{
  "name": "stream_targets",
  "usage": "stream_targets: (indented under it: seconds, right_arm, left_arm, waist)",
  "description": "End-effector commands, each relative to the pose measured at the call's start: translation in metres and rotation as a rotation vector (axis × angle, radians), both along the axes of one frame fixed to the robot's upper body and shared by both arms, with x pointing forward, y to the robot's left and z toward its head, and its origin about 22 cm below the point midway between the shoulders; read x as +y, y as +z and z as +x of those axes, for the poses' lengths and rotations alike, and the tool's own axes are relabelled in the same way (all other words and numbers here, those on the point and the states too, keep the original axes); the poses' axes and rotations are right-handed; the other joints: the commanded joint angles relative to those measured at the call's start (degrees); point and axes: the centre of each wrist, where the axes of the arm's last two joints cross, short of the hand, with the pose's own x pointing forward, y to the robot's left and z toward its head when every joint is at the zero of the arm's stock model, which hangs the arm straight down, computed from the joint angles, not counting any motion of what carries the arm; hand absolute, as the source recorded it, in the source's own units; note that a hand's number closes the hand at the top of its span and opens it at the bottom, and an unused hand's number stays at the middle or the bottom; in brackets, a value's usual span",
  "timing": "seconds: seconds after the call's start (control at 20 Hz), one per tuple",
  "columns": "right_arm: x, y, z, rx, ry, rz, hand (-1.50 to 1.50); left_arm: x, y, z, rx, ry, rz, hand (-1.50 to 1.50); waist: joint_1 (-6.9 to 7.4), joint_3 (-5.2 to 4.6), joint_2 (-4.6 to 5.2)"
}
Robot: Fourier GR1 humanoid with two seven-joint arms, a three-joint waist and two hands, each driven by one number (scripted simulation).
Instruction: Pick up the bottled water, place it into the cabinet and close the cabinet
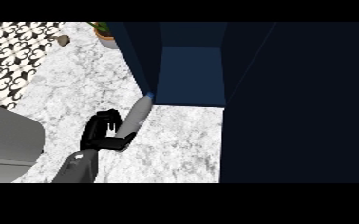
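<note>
The left hand (pixel 104 130) is curling its fingers and thumb around the bottled water (pixel 135 118), holding the lower part of it. The bottle is leaning, with its small blue cap pointing toward 1 o'clock, right at the bottom front corner of the cabinet (pixel 191 73). The cap looks like it is touching the edge of the cabinet's left wall (it is hard to be sure). The cabinet is dark blue and it is standing open, with its door (pixel 291 99) swung out at 3 o'clock, filling the whole right side of the view.

So the bottle is picked up, I think, but it is not inside yet. It is hanging over the white marble counter (pixel 175 147), just in front of the opening. The bottle needs to go in and be let go, and then the door needs closing.

The right hand is not showing anywhere. A small potted plant (pixel 105 34) is sitting far back at 11 o'clock.
</note>
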Motion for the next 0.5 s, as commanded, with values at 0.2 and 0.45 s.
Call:
stream_targets:
  seconds: [0.2,0.45]
  right_arm:
    - [0.003,0.023,0.004,-0.029,0.037,0.021,-1.5]
    - [0.001,0.019,0.01,-0.023,0.036,0.025,-1.5]
  left_arm:
    - [-0.043,-0.019,-0.016,-0.167,0.054,-0.354,1.5]
    - [-0.07,0.005,0.021,-0.156,0.026,-0.341,1.5]
  waist:
    - [-2.09,0.58,0.53]
    - [-2.54,0.63,0.54]
